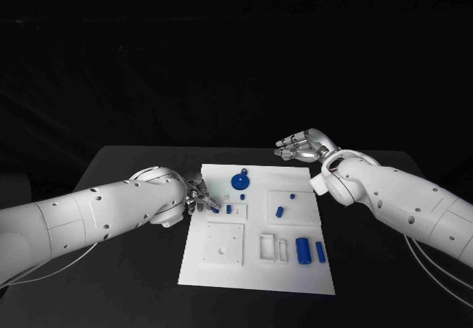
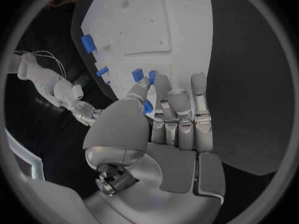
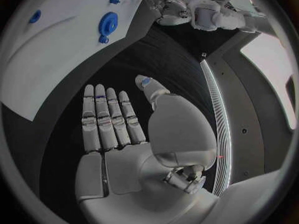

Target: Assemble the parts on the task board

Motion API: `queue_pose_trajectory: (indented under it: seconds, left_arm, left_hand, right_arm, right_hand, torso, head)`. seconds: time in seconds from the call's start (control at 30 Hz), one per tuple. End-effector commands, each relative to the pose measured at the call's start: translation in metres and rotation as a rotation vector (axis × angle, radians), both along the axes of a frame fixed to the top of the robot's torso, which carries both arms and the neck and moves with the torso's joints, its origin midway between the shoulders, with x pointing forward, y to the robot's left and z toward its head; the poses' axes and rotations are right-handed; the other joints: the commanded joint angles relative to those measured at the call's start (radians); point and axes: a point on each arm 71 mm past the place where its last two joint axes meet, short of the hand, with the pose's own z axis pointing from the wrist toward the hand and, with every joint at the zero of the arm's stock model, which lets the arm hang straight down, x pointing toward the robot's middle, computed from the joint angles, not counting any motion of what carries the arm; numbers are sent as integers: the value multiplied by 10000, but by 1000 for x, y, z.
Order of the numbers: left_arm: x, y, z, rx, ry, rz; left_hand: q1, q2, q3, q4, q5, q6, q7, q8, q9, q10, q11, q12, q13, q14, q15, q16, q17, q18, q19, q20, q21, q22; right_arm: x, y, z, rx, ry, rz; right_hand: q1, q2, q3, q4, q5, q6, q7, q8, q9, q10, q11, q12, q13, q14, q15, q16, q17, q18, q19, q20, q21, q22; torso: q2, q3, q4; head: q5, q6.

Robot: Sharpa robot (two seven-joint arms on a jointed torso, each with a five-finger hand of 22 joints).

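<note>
Scene: black table (image 1: 118, 164) w/ a white task board (image 1: 258, 270) lying flat at its centre; one white robot arm reaches in from each side.
Left hand (image 1: 200, 198): at the board's left edge, fingertips over the board. In the left wrist view the thumb and a finger (image 2: 138, 90) pinch a small blue part (image 2: 147, 107); other fingers lie straight, side by side.
Right hand (image 1: 303, 147): above the table just past the board's far right corner, apart from the board. Grasping nothing; in the right wrist view the palm (image 3: 134, 157) is flat, fingers straight and close together, thumb out to the side.
Round blue part (image 1: 240, 182): disc w/ a small tab, on the board near its far edge, centre.
Small blue pegs (image 1: 229, 209): by the left hand's fingertips, on the board's left side.
Blue pieces, right panel (image 1: 282, 210): two small ones on the raised square panel right of centre.
Blue cylinder (image 1: 303, 251): near the board's right edge, toward the robot, w/ a slimmer blue bar (image 1: 320, 251) just beside it.
White blocks (image 1: 268, 247): rectangular frames left of the cylinder; a white square plate (image 1: 225, 242) further left.
</note>
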Motion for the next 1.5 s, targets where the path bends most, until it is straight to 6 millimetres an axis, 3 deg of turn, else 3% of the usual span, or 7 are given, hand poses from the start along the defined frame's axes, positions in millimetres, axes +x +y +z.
queue_pose_trajectory:
  seconds: [0.03,1.5]
  left_arm:
    - [0,-3,0,231,-72,-327]
    - [0,-8,1,563,-341,-580]
  left_hand:
    - [155,225,1064,-1145,55,2,-50,42,-3,491,-89,62,-19,25,9,50,10,169,-51,43,38,193]
    - [134,226,1041,-1175,120,17,-59,55,6,492,-98,81,-22,48,2,62,16,202,-43,58,80,188]
  right_arm:
    - [-1,2,1,11,-61,139]
    - [0,3,0,30,-55,177]
  right_hand:
    - [-14,-5,-13,49,66,-99,-5,11,-15,-74,5,-30,-9,-72,-8,-45,-14,172,-61,-1,44,-11]
    - [-16,-2,-37,75,72,-100,-7,11,-15,-75,4,-30,-9,-72,-7,-46,-14,171,-62,-1,43,-12]
  torso:
    - [-3,1,10]
    - [4,7,-2]
  head:
    - [3,8]
    - [-7,0]
